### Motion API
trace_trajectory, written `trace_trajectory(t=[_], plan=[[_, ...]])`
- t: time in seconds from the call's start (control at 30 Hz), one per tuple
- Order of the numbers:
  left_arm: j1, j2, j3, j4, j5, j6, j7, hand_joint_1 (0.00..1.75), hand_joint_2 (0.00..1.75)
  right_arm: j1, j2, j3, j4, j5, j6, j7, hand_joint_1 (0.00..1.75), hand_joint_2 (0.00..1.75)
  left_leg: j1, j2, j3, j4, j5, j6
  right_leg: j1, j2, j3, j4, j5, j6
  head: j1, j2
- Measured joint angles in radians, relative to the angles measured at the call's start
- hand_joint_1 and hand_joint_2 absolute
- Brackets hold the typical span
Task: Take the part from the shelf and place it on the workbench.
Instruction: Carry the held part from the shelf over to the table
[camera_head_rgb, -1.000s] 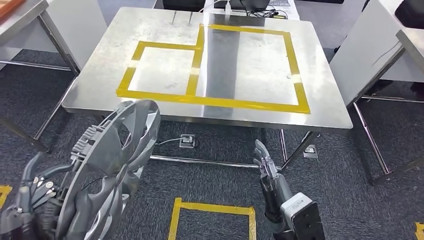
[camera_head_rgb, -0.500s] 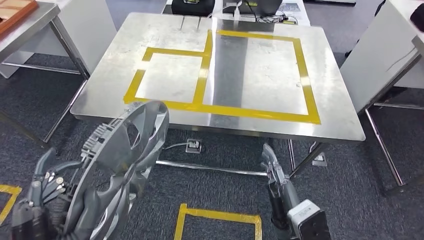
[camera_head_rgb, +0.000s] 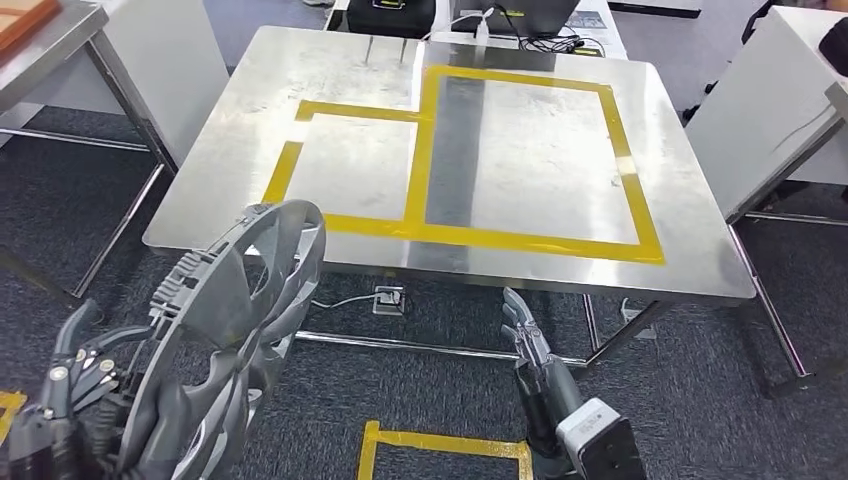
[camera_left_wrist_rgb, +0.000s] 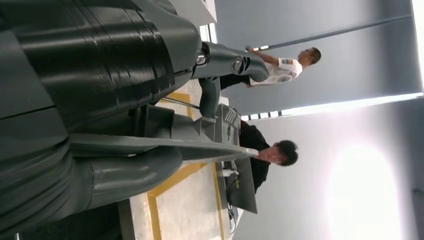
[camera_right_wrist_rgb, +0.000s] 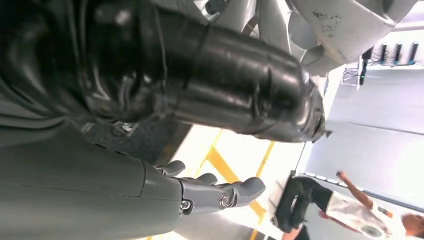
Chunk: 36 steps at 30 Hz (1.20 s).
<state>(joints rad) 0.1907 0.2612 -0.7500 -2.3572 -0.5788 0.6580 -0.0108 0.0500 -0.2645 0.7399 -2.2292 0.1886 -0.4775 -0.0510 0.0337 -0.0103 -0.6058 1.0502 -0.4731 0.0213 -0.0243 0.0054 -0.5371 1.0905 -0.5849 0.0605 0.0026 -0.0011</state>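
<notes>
One grey plastic spoked wheel cover (camera_head_rgb: 232, 330) is in sight, along with two silver robot hands, the left hand (camera_head_rgb: 75, 385) and the right hand (camera_head_rgb: 528, 340). There is one shiny steel workbench (camera_head_rgb: 300, 60) marked with two adjoining rectangles of yellow tape (camera_head_rgb: 520, 240), and one more yellow tape outline (camera_head_rgb: 445, 442) lies on the dark carpet below. Two people (camera_left_wrist_rgb: 280, 150) appear in the left wrist view.

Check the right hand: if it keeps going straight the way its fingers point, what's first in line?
Likely the near edge of the steel workbench. The right hand hangs empty below it, fingers aimed up and forward at that edge. Depth is unclear from the head view; it may pass beneath.
</notes>
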Motion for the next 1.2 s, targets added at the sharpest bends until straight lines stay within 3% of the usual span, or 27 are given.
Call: trace_trajectory(t=[0.07,0.1,0.13,0.17,0.23,0.27,0.33,0.4,0.47,0.57,0.63,0.7,0.87,0.97,1.03,1.1,1.13,1.17,1.2], plan=[[-0.002,0.001,0.000,-0.001,0.000,0.000,0.001,1.75,1.75,0.002,0.001,0.000,0.000,0.000,0.004,-0.003,0.00,0.00,-0.007,0.000,0.008,-0.001,-0.008,0.009,0.003,-0.001,-0.087,0.134,-0.038,-0.003,0.014,0.000],[-0.002,0.001,0.000,-0.001,-0.001,0.000,0.002,1.75,1.75,0.004,0.001,-0.001,0.001,0.000,0.006,-0.005,0.00,0.00,-0.012,-0.001,0.013,-0.002,-0.014,0.013,0.006,-0.001,-0.130,0.186,-0.041,-0.007,0.020,0.000],[-0.002,0.001,0.000,-0.001,-0.001,0.000,0.004,1.75,1.75,0.005,0.001,-0.001,0.001,0.000,0.008,-0.006,0.00,0.00,-0.017,-0.002,0.020,-0.002,-0.020,0.016,0.009,-0.001,-0.158,0.207,-0.027,-0.013,0.024,0.000],[-0.002,0.002,0.000,-0.001,-0.003,0.000,0.007,1.75,1.75,0.006,0.001,-0.001,0.001,0.000,0.010,-0.007,0.00,0.00,-0.023,-0.004,0.029,-0.002,-0.026,0.019,0.014,-0.001,-0.169,0.190,0.007,-0.023,0.027,0.000],[-0.001,0.002,0.000,-0.001,-0.008,0.000,0.014,1.75,1.75,0.007,0.001,-0.001,0.001,0.000,0.014,-0.007,0.00,0.00,-0.033,-0.006,0.049,-0.006,-0.040,0.024,0.031,0.000,-0.145,0.079,0.098,-0.055,0.034,0.000],[-0.002,0.002,0.000,-0.001,-0.010,0.000,0.016,1.75,1.75,0.007,0.002,-0.002,0.001,0.000,0.015,-0.006,0.00,0.00,-0.038,-0.007,0.059,-0.009,-0.047,0.024,0.039,-0.002,-0.123,0.024,0.128,-0.072,0.033,0.000],[-0.002,0.003,0.000,-0.003,-0.012,0.000,0.017,1.75,1.75,0.008,0.004,-0.002,0.001,0.001,0.019,-0.008,0.00,0.00,-0.036,-0.007,0.068,-0.015,-0.054,0.020,0.053,-0.003,-0.091,-0.038,0.145,-0.097,0.029,0.000],[-0.002,0.004,0.000,-0.004,-0.013,0.000,0.018,1.75,1.75,0.009,0.006,-0.003,0.000,0.003,0.022,-0.010,0.00,0.00,-0.032,-0.006,0.078,-0.025,-0.054,0.012,0.055,-0.002,-0.071,-0.065,0.147,-0.104,0.033,0.000],[-0.002,0.004,-0.001,-0.006,-0.017,0.000,0.023,1.75,1.75,0.008,0.010,-0.004,-0.002,0.007,0.026,-0.009,0.00,0.00,-0.032,-0.003,0.086,-0.029,-0.041,0.003,0.051,-0.001,-0.043,-0.100,0.157,-0.096,0.036,0.000],[-0.010,0.006,-0.001,-0.011,-0.030,0.000,0.030,1.75,1.75,0.005,0.016,-0.005,-0.002,0.014,0.033,-0.005,0.00,0.00,-0.033,-0.001,0.104,-0.043,-0.018,-0.011,0.046,0.003,-0.022,-0.111,0.155,-0.066,0.025,0.000],[-0.012,0.006,-0.001,-0.014,-0.035,0.000,0.034,1.75,1.75,0.005,0.018,-0.007,-0.002,0.016,0.036,-0.003,0.00,0.00,-0.034,-0.003,0.118,-0.060,-0.041,-0.001,0.044,0.004,-0.028,-0.101,0.144,-0.057,0.022,0.000],[-0.011,0.006,-0.002,-0.014,-0.036,0.000,0.037,1.75,1.75,0.005,0.020,-0.008,-0.001,0.017,0.037,-0.003,0.00,0.00,-0.035,-0.004,0.119,-0.060,-0.052,0.006,0.043,0.004,-0.035,-0.092,0.141,-0.055,0.019,0.000],[-0.011,0.007,-0.002,-0.015,-0.041,0.000,0.043,1.75,1.75,0.007,0.025,-0.010,-0.001,0.007,0.039,-0.007,0.00,0.00,-0.037,-0.003,0.117,-0.060,-0.052,0.008,0.041,0.004,-0.035,-0.094,0.142,-0.052,0.014,0.000],[-0.011,0.008,-0.003,-0.018,-0.045,0.000,0.046,1.75,1.75,0.010,0.026,-0.011,-0.002,0.003,0.039,-0.010,0.00,0.00,-0.033,0.004,0.128,-0.087,-0.034,0.025,0.040,0.007,-0.042,-0.094,0.140,-0.036,0.011,0.000],[-0.011,0.008,-0.003,-0.020,-0.049,0.000,0.047,1.75,1.75,0.011,0.026,-0.012,-0.002,0.001,0.039,-0.011,0.00,0.00,-0.027,0.012,0.138,-0.106,-0.021,0.033,0.034,0.006,-0.083,-0.013,0.096,-0.029,0.015,0.000],[-0.010,0.008,-0.003,-0.021,-0.050,0.000,0.048,1.75,1.75,0.014,0.026,-0.012,-0.001,0.000,0.038,-0.012,0.00,0.00,-0.027,0.021,0.137,-0.107,-0.021,0.034,0.023,0.005,-0.144,0.119,0.044,-0.020,0.022,0.000],[-0.010,0.008,-0.004,-0.021,-0.050,0.000,0.048,1.75,1.75,0.015,0.026,-0.012,0.000,0.000,0.038,-0.012,0.00,0.00,-0.026,0.026,0.137,-0.106,-0.022,0.032,0.017,0.005,-0.166,0.163,0.036,-0.014,0.023,0.000],[-0.010,0.008,-0.004,-0.021,-0.050,0.000,0.049,1.75,1.75,0.016,0.026,-0.013,0.000,0.000,0.038,-0.012,0.00,0.00,-0.024,0.031,0.137,-0.104,-0.025,0.030,0.010,0.003,-0.171,0.168,0.048,-0.009,0.024,0.000],[-0.010,0.008,-0.004,-0.021,-0.050,0.000,0.049,1.75,1.75,0.017,0.026,-0.013,0.000,0.000,0.038,-0.012,0.00,0.00,-0.022,0.036,0.139,-0.101,-0.029,0.025,0.004,-0.002,-0.157,0.135,0.076,-0.004,0.025,0.000]])
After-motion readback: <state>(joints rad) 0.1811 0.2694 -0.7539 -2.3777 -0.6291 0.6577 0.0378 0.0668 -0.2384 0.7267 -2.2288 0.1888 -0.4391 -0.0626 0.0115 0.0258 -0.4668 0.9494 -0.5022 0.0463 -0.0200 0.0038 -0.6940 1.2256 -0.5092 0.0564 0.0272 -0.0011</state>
